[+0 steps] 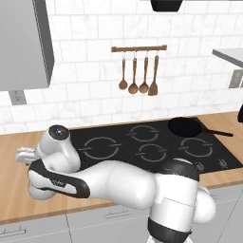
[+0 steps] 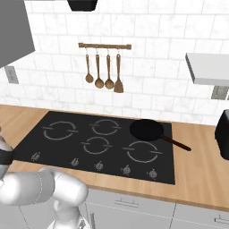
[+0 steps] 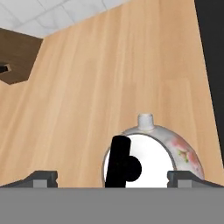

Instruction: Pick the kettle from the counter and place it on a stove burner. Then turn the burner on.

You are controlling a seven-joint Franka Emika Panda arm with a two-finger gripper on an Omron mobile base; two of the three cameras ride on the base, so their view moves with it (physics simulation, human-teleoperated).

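The kettle (image 3: 153,151) is small, round and silvery-white, with a pink flower print, a black arched handle (image 3: 119,162) and a short spout. It stands on the light wood counter (image 3: 96,78) just left of the black stove glass (image 3: 214,61). My gripper (image 3: 113,178) hovers right over it and is open. Its two fingertips (image 3: 41,177) stand wide apart above the kettle, one over its body and the other off to its side, touching nothing. From the left base camera, my arm bends left over the counter (image 1: 14,190) beside the stove. A large stove burner (image 1: 101,147) (image 2: 60,130) is the ring closest to my hand.
A black frying pan (image 1: 185,127) (image 2: 146,129) sits on the far right burner, handle pointing right. Burner knobs (image 2: 99,166) line the stove's front edge. Wooden utensils (image 1: 138,71) hang on the wall. A dark appliance (image 2: 222,134) stands at the counter's right end.
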